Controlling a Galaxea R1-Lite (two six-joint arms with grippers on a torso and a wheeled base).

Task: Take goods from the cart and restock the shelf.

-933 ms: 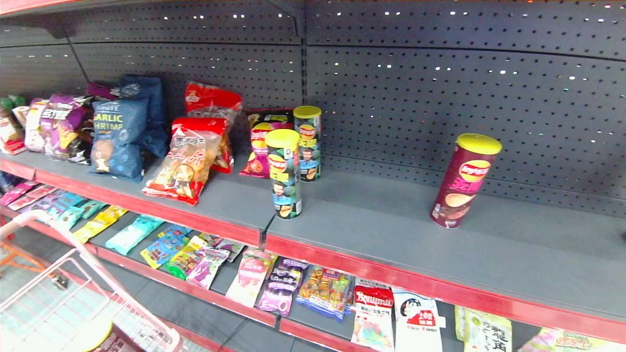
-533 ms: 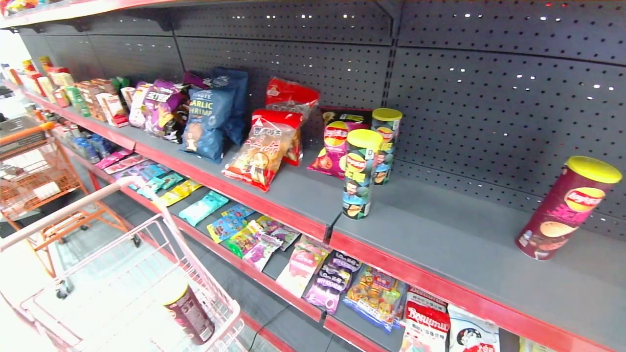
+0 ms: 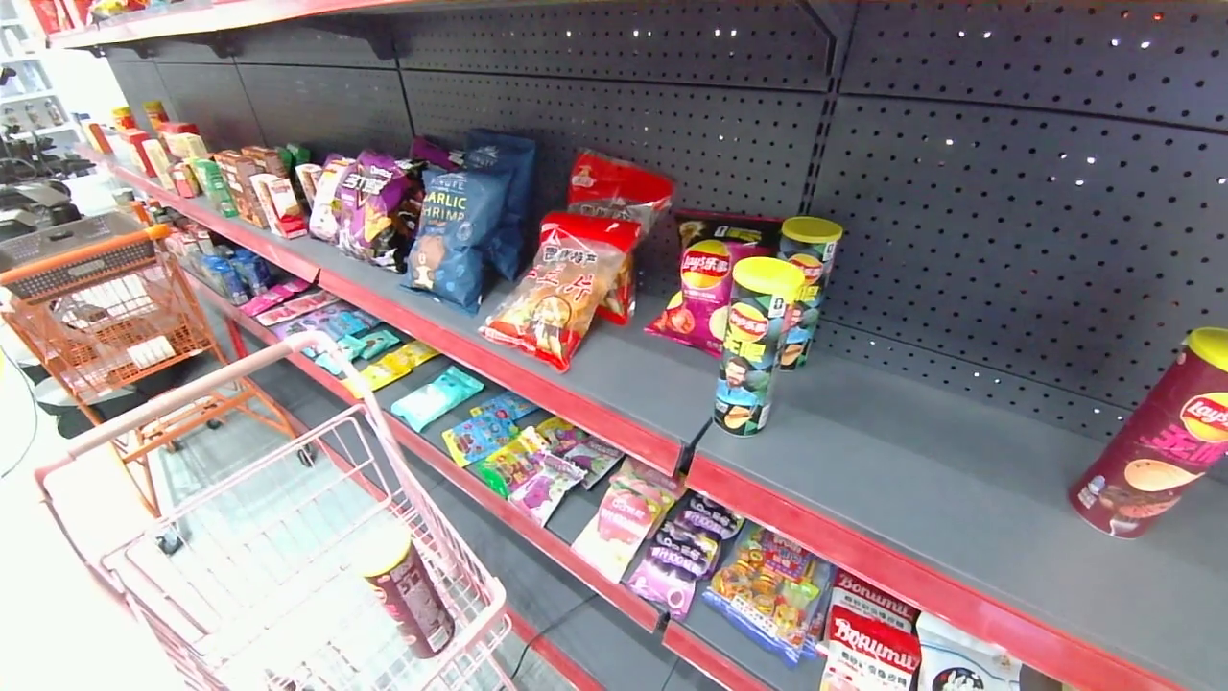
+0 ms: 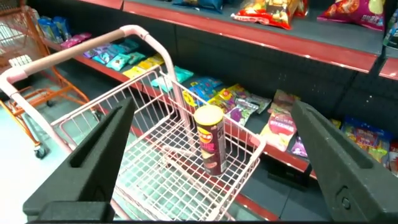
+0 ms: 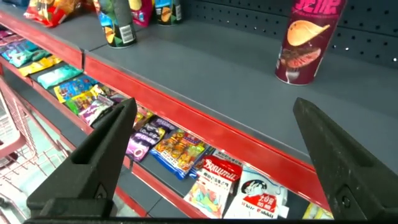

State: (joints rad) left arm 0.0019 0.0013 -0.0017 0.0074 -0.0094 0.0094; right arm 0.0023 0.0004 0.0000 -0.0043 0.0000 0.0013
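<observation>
Left wrist view has the left jaws spread wide above the cart (image 4: 81, 53), with the can (image 4: 210, 140) upright between them but well below. The can stands alone by a corner of the wire basket, so a jaw brushing it on the way down could tip it and send it rolling, and the rim beside it could snag a jaw. The right jaws, also spread and holding nothing, hang before the shelf (image 5: 205, 81) near a maroon can (image 5: 308, 40) that a careless swing might topple. The cart holds that one can; the shelf carries bags (image 3: 566, 297) and other cans (image 3: 753, 345).
</observation>
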